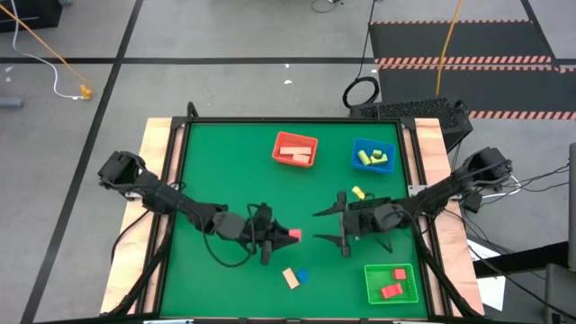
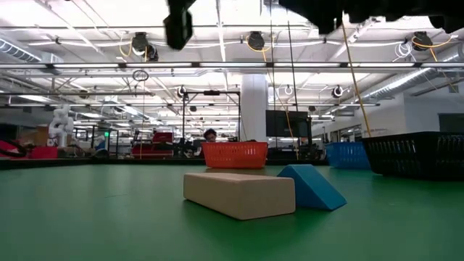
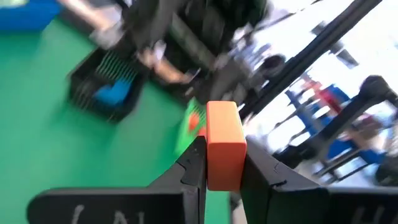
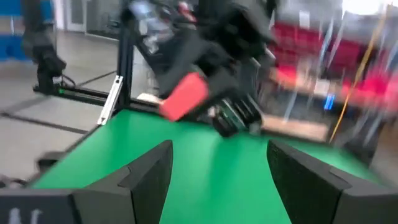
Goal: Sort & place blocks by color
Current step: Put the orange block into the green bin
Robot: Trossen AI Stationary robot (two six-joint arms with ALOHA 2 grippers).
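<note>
Left pincer (image 1: 281,236) clamps a red block (image 1: 293,235) mid-frame: looks light, stiff, flat-sided. Right pincer (image 1: 331,226) gapes empty.

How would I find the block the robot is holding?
Look at the middle of the green table. The left gripper is shut on a red block. The wooden block and blue block nearby lie loose.

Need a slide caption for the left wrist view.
Left gripper holds a red block upright between its jaws above the green table.
</note>
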